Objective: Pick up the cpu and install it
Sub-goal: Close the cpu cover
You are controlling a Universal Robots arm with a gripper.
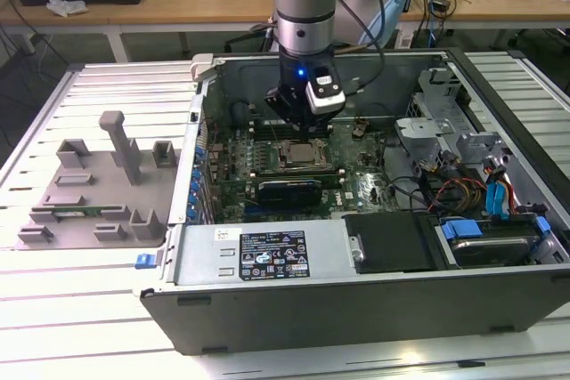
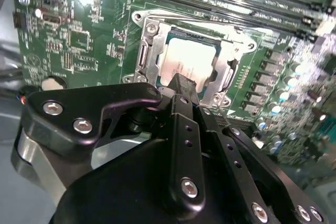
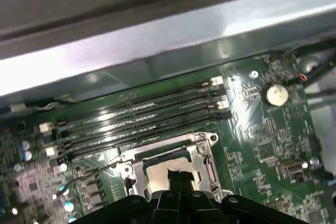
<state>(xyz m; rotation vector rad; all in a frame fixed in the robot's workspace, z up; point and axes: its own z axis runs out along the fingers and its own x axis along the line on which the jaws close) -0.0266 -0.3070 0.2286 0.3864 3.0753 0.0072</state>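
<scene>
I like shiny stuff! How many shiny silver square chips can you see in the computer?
1. The cpu lies inside the metal socket frame on the green board, just below the gripper. More could be hidden behind the gripper.

1. Cpu [image 2: 184,59]: pale metal top, smooth satin sheen.
2. Socket frame [image 2: 148,51], around the cpu: bare shiny metal.
3. Motherboard [image 2: 79,40], beneath the cpu: glossy green.
4. Gripper [image 2: 181,83], over the cpu: matt black.

The black gripper [image 2: 181,81] covers one edge of the pale silver square cpu [image 2: 185,59] inside the steel socket frame [image 2: 143,56]; whether it touches the cpu there cannot be told.
</scene>
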